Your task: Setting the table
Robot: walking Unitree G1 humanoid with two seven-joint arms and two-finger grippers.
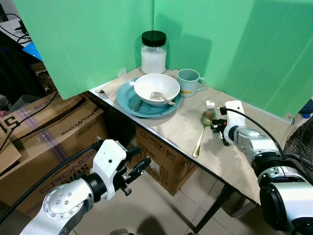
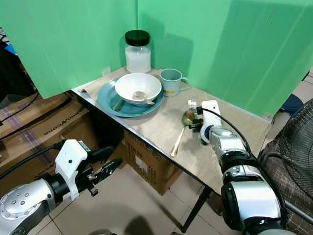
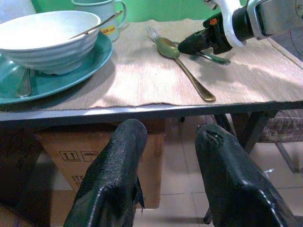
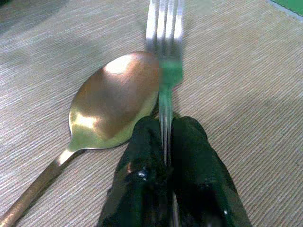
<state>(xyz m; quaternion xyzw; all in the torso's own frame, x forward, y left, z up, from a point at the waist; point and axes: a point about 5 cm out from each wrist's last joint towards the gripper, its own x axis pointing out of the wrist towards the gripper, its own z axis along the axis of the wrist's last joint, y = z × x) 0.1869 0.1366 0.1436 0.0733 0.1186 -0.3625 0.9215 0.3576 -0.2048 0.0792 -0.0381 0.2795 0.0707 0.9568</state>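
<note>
1. Black fingers (image 4: 194,156) of my right gripper (image 4: 166,142) pinch the fork (image 4: 164,71), just beside the gold spoon (image 4: 116,101).
2. Both lie on the beige mat (image 1: 181,122), right of the bowl (image 1: 156,88).
3. My left gripper (image 3: 173,151) hangs parted out past the table edge (image 3: 151,111).

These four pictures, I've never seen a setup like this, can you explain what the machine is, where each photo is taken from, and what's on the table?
This is a humanoid robot with two silver arms, setting a table. The two wide pictures come from a stereo camera on its head, looking down. The other two come from a camera on each wrist, looking along that hand's black fingers.

On the table's beige mat stand a blue plate carrying a white bowl with a spoon in it, a pale green mug and a black-lidded jar. A gold spoon lies nearer the edge.

The right hand is down on the mat, pinching a silver fork that lies right beside the spoon's bowl. The left hand is open and empty, out past the table's edge, above the floor.
</note>
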